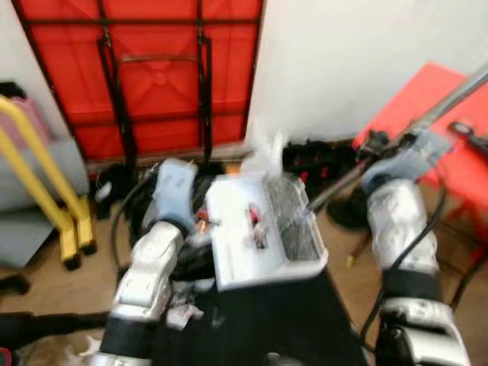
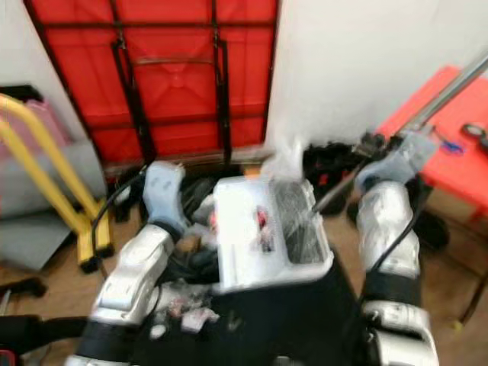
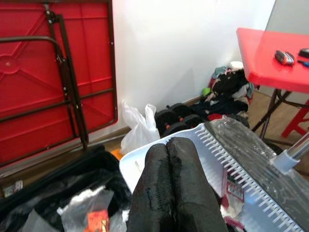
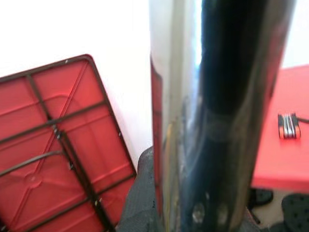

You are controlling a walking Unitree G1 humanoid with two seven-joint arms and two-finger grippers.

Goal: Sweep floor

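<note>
Both eye views are smeared with motion blur, edges soft throughout. Light is bright and even; the white wall (image 1: 366, 69) is nearly washed out. The left wrist view is sharp beyond its closed fingers (image 3: 176, 193). In the right wrist view the metal pole (image 4: 217, 111) looms unfocused, streaked with reflections.

White toothed dustpan (image 1: 263, 229) holding litter beside its slanted metal handle (image 1: 427, 118)

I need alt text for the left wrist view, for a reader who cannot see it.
Two black fingers of the left gripper, pressed together, point over a white dustpan holding scraps, its comb edge beside a silver pole. Behind stand a folded red table against a white wall, a white plastic bag and a red table.
</note>
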